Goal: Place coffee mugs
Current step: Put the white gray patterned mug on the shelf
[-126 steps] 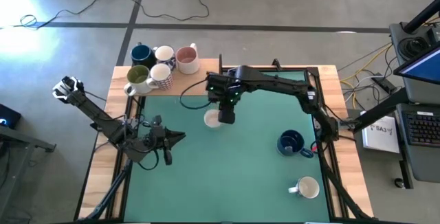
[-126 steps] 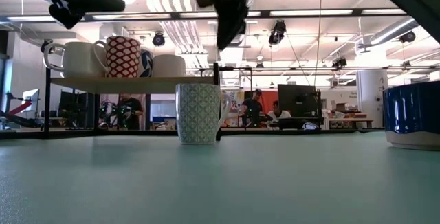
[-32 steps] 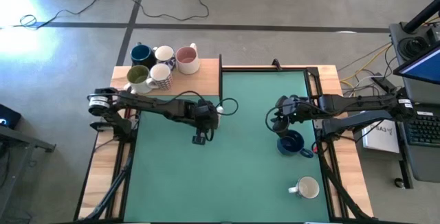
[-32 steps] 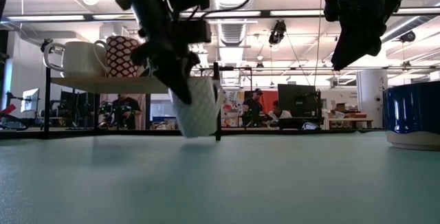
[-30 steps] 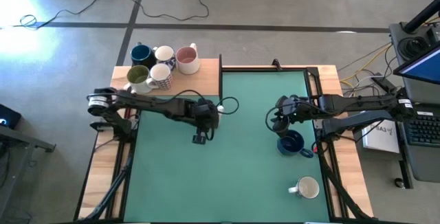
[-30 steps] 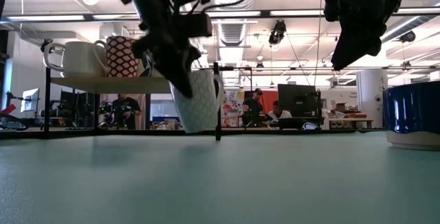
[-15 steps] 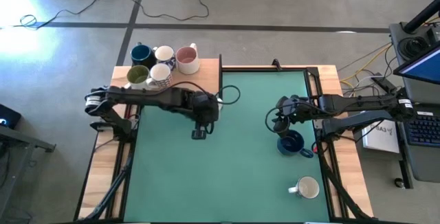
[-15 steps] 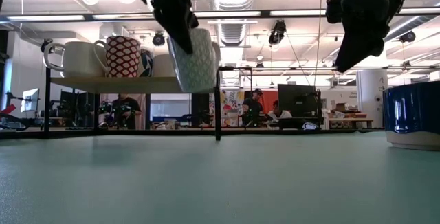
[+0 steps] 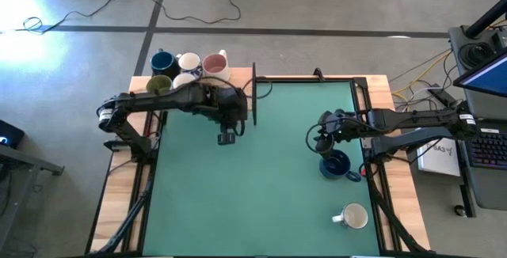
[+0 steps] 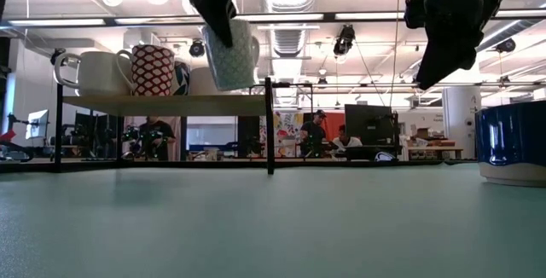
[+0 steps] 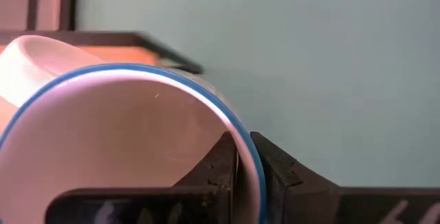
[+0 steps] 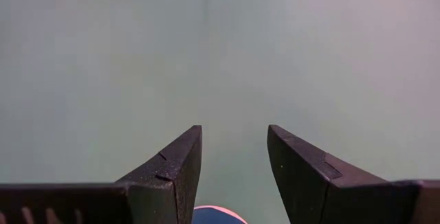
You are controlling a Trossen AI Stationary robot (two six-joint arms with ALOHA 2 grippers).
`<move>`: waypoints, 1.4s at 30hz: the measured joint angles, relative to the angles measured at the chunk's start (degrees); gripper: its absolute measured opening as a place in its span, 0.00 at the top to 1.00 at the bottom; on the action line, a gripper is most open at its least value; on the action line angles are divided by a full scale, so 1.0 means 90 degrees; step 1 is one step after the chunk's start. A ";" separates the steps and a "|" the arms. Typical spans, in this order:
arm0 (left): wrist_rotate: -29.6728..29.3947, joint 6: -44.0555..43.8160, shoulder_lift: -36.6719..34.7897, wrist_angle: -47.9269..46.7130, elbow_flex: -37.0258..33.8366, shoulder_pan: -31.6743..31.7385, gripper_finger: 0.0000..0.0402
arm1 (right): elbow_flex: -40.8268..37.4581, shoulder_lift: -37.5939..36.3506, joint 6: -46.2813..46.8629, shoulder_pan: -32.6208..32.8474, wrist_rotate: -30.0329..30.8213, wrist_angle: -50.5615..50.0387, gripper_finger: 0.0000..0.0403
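My left gripper [image 10: 217, 9] is shut on a white patterned coffee mug [image 10: 230, 55] with a blue rim. It hangs in the air by the front edge of the raised wooden shelf [image 10: 162, 101]; in the high view the arm [image 9: 226, 111] hides it. Several other mugs stand on the shelf at the far left [image 9: 188, 64], among them a red-patterned one [image 10: 153, 69]. My right gripper [image 9: 321, 135] hangs open above the table, beside a dark blue mug [image 9: 336, 165], and touches nothing. My left gripper pinches the mug's wall at the blue rim [image 11: 244, 157], with one finger [image 11: 218, 168] inside the mug and the other [image 11: 276, 170] outside. The fingers come from above, slanting down. The mug hangs below them, mouth up and slightly tilted, clear of table and shelf.
A dark upright post [image 10: 270, 124] marks the shelf's right end. A white mug [image 9: 352, 216] stands near the table's near right corner. The green mat [image 9: 261, 195] lies bare between the arms. People and desks show in the room behind.
My left gripper has risen and gone toward the far left shelf, still shut on the patterned mug. The mug has gone from just above the table to above shelf height.
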 joint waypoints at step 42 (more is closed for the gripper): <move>0.0249 0.1978 0.0296 0.0733 0.0035 0.1449 0.96 | 0.0000 0.0010 0.0022 0.0000 -0.0002 0.0051 0.62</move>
